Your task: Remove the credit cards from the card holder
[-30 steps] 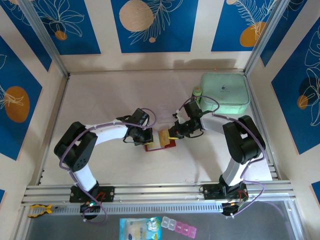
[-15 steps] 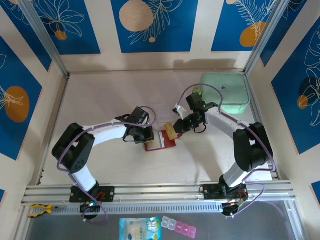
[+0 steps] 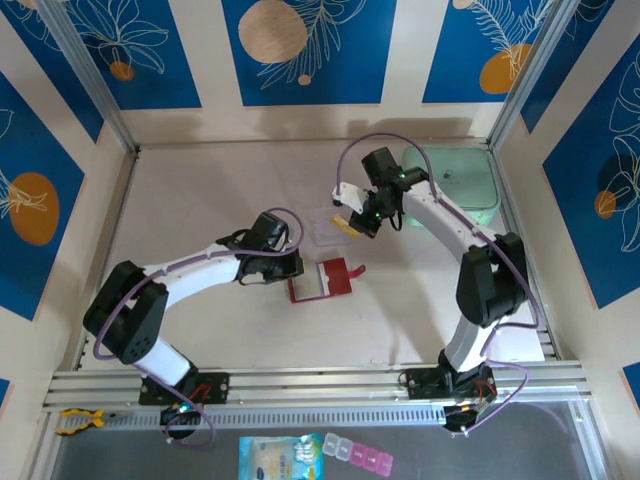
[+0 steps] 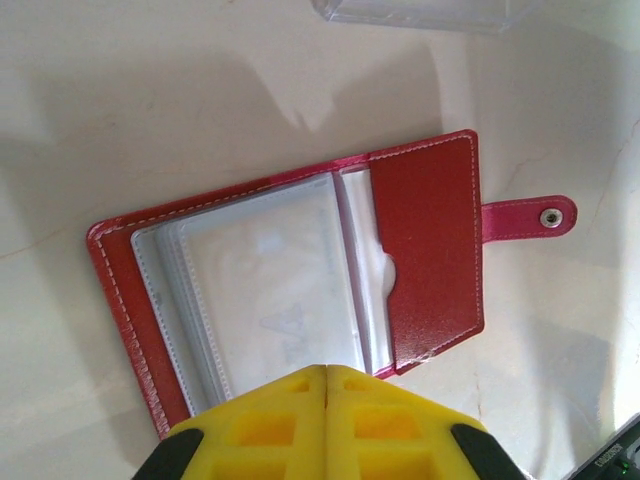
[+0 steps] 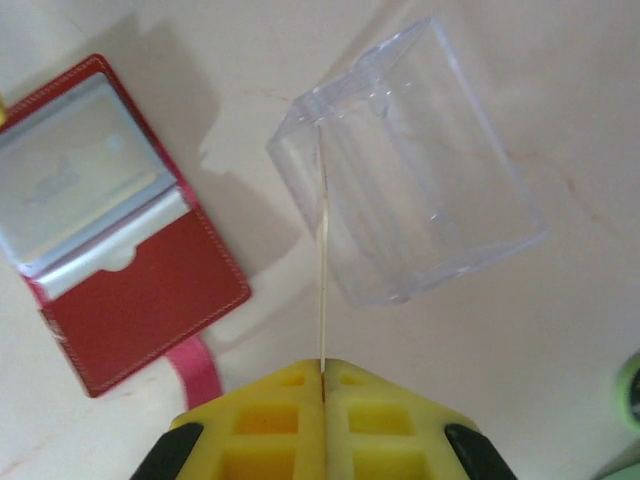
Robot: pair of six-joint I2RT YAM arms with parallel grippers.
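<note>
Right end effector (image 5: 322,372) pinches one credit card (image 5: 322,250), at card holder's (image 3: 322,280) 12 o'clock; left end effector (image 4: 327,375) pressed together; pockets seemingly empty.

arms (image 3: 195,266): 2, white links, black joints | cables (image 3: 344,160): purple | fingers (image 4: 260,430): yellow

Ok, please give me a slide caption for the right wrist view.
Right claw holds a card edge-on above the clear plastic box, open red wallet lying to the left.
</note>
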